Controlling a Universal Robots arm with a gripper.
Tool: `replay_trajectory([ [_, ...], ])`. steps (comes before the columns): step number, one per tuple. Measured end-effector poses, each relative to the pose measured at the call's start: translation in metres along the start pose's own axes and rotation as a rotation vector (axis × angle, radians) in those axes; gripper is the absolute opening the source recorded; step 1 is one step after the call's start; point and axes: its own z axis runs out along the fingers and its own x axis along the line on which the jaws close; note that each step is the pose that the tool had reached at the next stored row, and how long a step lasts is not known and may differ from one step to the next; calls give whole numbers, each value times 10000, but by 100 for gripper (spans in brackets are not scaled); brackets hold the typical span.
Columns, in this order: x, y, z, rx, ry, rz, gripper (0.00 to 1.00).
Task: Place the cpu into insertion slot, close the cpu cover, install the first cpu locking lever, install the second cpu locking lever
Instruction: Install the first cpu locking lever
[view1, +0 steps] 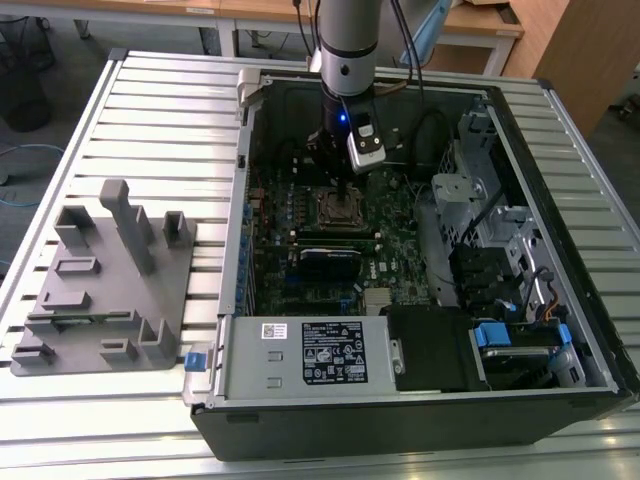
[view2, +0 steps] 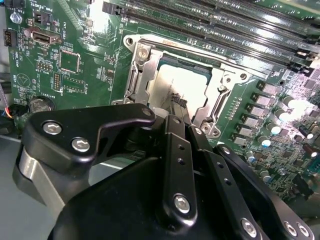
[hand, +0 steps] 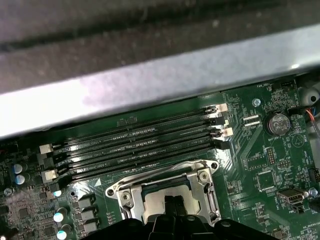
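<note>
The cpu (view2: 167, 82), a flat square chip with a dull silver top, lies in the insertion slot (view1: 340, 208) on the green motherboard. Around the chip, the silver cpu cover (view2: 137, 70) forms a windowed frame and appears to lie flat. My gripper (view2: 178, 102) hangs straight over the socket with its two thin fingertips together, resting on or just above the chip's top near one edge. The first wrist view shows the same frame (hand: 165, 172), chip (hand: 154, 206) and gripper (hand: 172, 202). In the exterior view the gripper (view1: 345, 188) reaches down into the open computer case.
Long black memory slots (hand: 135, 145) run beside the socket, under the case's metal wall (hand: 150, 85). A white-labelled power supply box (view1: 305, 355) sits at the case's front, with drive cages (view1: 480, 200) toward the exterior view's right. A grey fixture (view1: 110, 280) stands on the slatted table.
</note>
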Motion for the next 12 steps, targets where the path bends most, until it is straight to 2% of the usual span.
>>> replay_trajectory([
  [5, -1, -4, 1, -18, 1, -186, 11],
  [12, 0, -5, 8, -68, 11, -1019, 11],
])
